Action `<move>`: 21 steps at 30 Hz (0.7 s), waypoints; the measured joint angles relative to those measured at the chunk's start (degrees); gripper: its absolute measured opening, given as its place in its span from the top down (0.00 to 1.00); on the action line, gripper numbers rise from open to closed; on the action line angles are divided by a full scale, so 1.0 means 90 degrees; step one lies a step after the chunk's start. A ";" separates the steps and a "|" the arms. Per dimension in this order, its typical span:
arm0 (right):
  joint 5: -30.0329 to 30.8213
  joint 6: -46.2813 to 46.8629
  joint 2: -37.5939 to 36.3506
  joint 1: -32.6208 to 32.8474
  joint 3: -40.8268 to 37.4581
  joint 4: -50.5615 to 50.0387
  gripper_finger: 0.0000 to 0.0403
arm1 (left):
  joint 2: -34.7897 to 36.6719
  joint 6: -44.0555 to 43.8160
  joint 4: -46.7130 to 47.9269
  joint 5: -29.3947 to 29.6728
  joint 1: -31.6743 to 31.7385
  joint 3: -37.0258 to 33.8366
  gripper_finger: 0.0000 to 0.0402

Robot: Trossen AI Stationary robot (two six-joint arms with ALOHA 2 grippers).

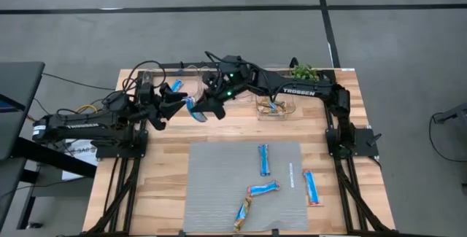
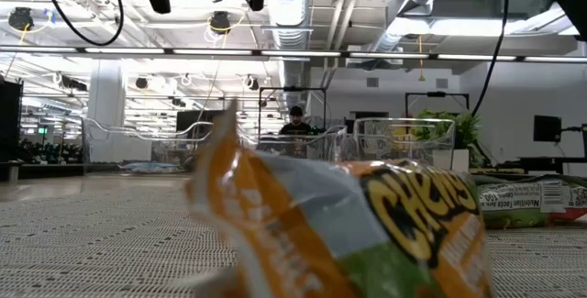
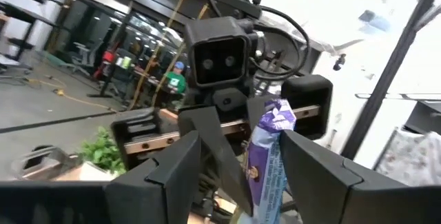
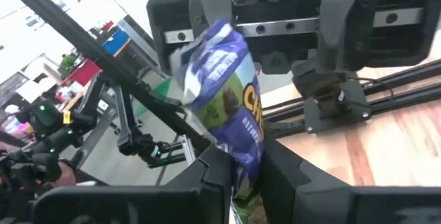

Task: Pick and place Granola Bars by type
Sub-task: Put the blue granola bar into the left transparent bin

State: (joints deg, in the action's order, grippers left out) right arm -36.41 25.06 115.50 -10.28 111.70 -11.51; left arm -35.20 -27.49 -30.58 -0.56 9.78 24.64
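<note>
High view: the two arms meet above the worktop (image 1: 160,164) at about 11 o'clock from its middle. The right gripper (image 1: 203,111) reaches in from 2 o'clock, its fingers closed on a blue bar (image 1: 193,108). The left gripper (image 1: 174,106) faces it from 9 o'clock with its fingers spread wide on either side of the same bar. On the grey mat (image 1: 219,186) lie four more granola bars: a blue one (image 1: 264,160) at 12 o'clock from the mat's middle, an orange-and-blue one (image 1: 263,189) near the middle, an orange-brown one (image 1: 242,213) at 6 o'clock, and another (image 1: 311,187) just off the mat at 3 o'clock. A clear bin (image 1: 275,106) at the worktop's 1 o'clock holds some bars, and a second blue bar (image 1: 176,86) lies at 11 o'clock. A small plant (image 1: 303,70) stands at the far edge.

Low view: an orange-and-green wrapper (image 2: 348,234) fills the foreground on the mat; another bar (image 2: 527,197) lies at 3 o'clock. Clear bins (image 2: 404,137) stand behind.

Left wrist view: the left fingers (image 3: 172,172) stand wide apart, the blue bar (image 3: 265,158) upright between them, nearer one finger; whether it touches is unclear. The right gripper faces the camera.

Right wrist view: the right fingers (image 4: 213,176) pinch the bar's lower end (image 4: 231,107).
</note>
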 joint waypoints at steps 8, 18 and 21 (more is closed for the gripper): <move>-0.0009 -0.0005 0.0000 -0.0038 0.0000 -0.0005 0.88 | -0.0377 -0.0004 -0.0515 -0.0075 0.0002 0.0000 0.52; 0.0019 -0.0005 0.0000 -0.0122 0.0000 -0.0022 0.88 | -0.0379 0.0036 -0.0992 -0.0237 0.0002 0.0000 0.54; -0.0003 -0.0005 0.0000 -0.0119 0.0000 0.0000 0.88 | -0.0384 0.0032 -0.0977 -0.0242 0.0000 0.0000 0.59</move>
State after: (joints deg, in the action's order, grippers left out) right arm -36.44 25.02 115.50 -11.35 111.70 -11.51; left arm -38.65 -27.20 -39.37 -2.74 9.78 24.64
